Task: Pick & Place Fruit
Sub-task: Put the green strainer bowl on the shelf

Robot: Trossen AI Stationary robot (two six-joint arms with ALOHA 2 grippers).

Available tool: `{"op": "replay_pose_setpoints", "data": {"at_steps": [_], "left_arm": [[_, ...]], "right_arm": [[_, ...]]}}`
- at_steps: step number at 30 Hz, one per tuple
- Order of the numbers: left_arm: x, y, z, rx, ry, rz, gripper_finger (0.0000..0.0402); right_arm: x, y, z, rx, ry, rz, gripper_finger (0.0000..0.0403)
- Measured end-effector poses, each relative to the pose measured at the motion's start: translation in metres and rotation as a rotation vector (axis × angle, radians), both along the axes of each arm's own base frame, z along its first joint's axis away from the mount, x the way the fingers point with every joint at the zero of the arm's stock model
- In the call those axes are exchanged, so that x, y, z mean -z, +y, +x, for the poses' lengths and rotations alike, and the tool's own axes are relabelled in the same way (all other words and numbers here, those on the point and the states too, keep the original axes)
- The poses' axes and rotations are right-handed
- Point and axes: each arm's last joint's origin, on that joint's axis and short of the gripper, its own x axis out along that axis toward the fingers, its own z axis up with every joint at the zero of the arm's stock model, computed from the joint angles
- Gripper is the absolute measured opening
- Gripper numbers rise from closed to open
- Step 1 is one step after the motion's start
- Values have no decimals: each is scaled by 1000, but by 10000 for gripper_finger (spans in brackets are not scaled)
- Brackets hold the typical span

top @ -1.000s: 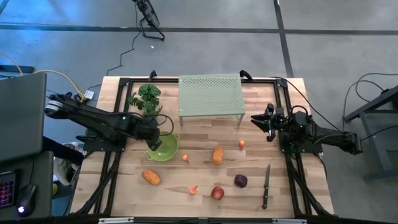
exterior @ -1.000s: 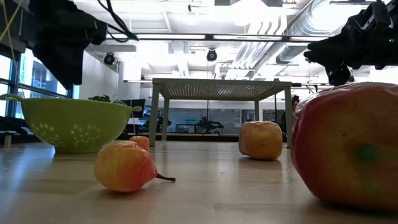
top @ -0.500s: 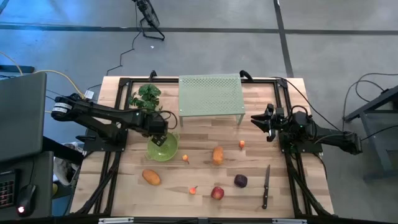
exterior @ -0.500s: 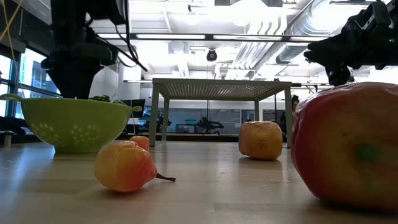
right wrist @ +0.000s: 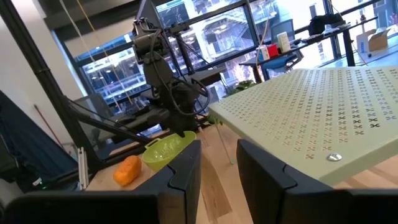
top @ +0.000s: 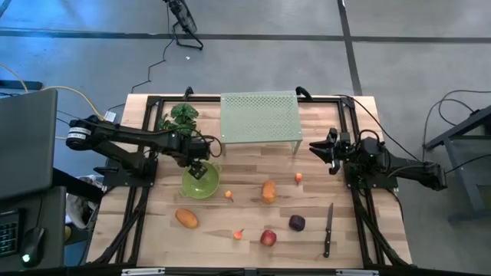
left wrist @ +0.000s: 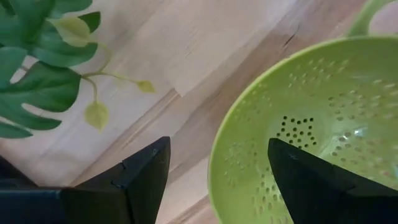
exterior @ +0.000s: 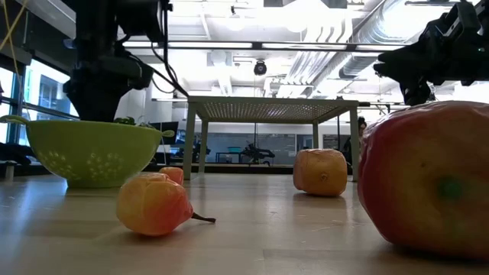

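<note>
**Tabletop layout**

Rack [top: 259, 116] at back centre, plant [top: 181, 119] to its left. Colander [top: 200, 182] in front of plant, left gripper [top: 197, 166] over its back rim. Fruit [top: 268, 192] spread across front half, right of colander. Knife [top: 328, 228] front right. Right gripper [top: 316, 147] just right of rack.

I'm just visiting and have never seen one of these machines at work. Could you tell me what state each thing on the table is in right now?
left gripper: open, empty, above the colander's rim
right gripper: slightly open, empty, waiting beside the green rack
green colander: upright, no fruit seen inside
red apple: on the table, untouched
plum: on the table
five orange items: on the table
knife: lying flat
green rack: standing, nothing on top
</note>
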Motion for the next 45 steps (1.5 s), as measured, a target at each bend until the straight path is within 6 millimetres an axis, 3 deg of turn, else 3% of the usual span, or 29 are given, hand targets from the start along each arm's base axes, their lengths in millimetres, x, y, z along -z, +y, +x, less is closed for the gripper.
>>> {"op": "replay_pose_setpoints", "data": {"at_steps": [11, 19, 32, 45], "left_arm": [[18, -1, -6, 100, 33, -6, 261], [19, -1, -7, 102, 36, -17, 255], [19, -2, -7, 217, 41, -33, 99], [19, -3, -7, 246, 37, -55, 32]], "right_arm": [[2, 0, 0, 0, 20, 4, 96], [2, 0, 0, 0, 21, 4, 96], [2, 0, 0, 0, 22, 4, 96], [2, 0, 0, 0, 22, 5, 96]]}}
